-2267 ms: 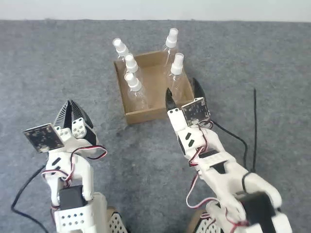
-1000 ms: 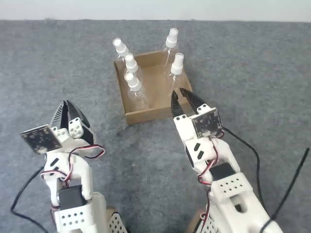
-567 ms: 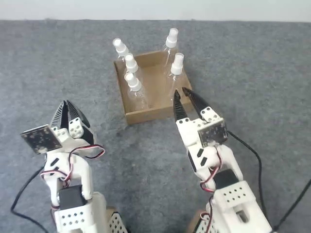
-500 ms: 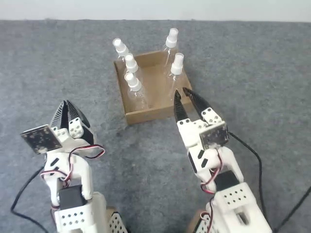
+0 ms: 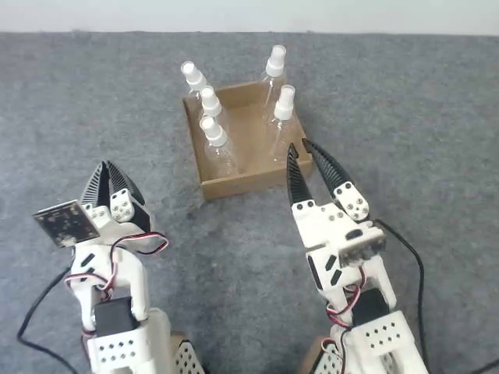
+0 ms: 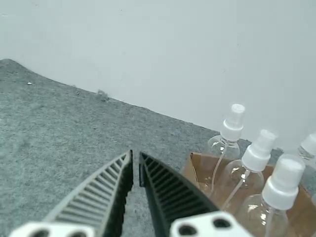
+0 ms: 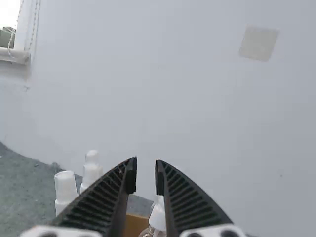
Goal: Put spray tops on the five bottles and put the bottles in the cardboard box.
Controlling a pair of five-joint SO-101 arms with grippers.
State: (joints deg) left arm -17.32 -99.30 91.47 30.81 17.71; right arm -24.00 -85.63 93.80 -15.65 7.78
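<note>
The cardboard box point(image 5: 251, 181) sits at the table's middle back. Several clear bottles with white spray tops stand upright in it: three along one side point(image 5: 210, 134) and two along the other point(image 5: 284, 104). My right gripper point(image 5: 299, 146) hovers at the box's near corner, beside the closest bottle. Its fingers are shut with nothing between them and point up over the bottle tops point(image 7: 91, 165). My left gripper point(image 5: 111, 165) sits well short of the box, shut and empty. The left wrist view shows its fingertips point(image 6: 129, 159), with four bottles point(image 6: 256, 154) and the box point(image 6: 197, 167) beyond.
Grey felt covers the table point(image 5: 405, 109), with bare room on both sides of the box. A black cable point(image 5: 417, 269) trails beside the right arm. A pale wall point(image 7: 197, 89) rises behind the table.
My right gripper has risen beside the bottle at the box's near corner and tilted upward. Its fingers went from wide open to shut. The left arm has barely shifted.
</note>
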